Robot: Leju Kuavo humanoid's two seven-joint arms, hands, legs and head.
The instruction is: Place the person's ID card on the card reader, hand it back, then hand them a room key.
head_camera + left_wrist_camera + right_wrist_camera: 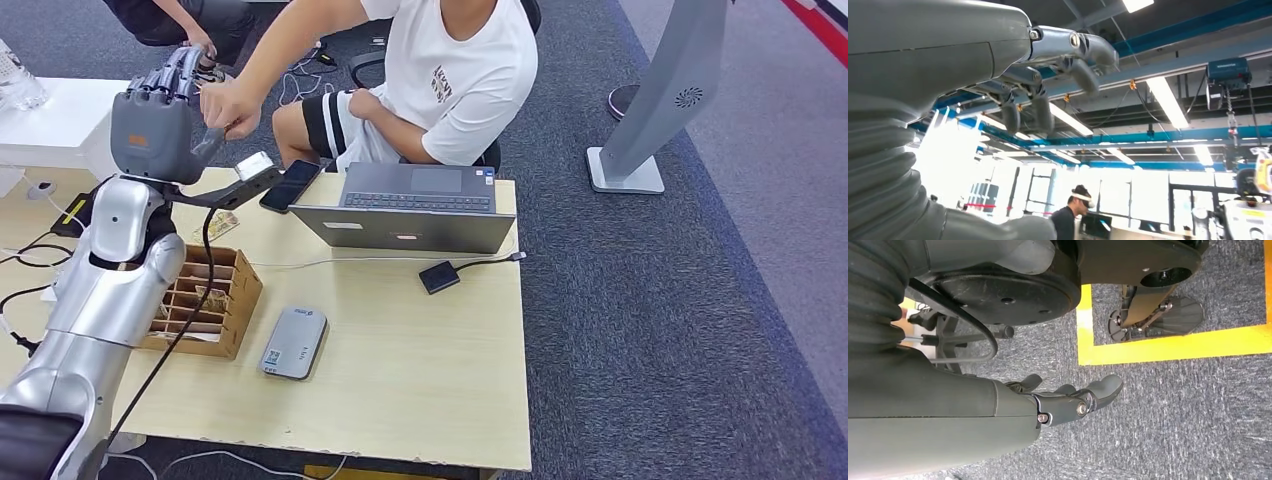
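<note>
Wooden table (420, 380), laptop (415, 205), card reader (295, 343), compartment box (205, 300), phone (290, 185)

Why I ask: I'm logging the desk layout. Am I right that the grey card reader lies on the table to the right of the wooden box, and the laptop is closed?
Not quite. In the head view the laptop is open, not closed. The grey card reader does lie on the table right of the wooden box.
</note>
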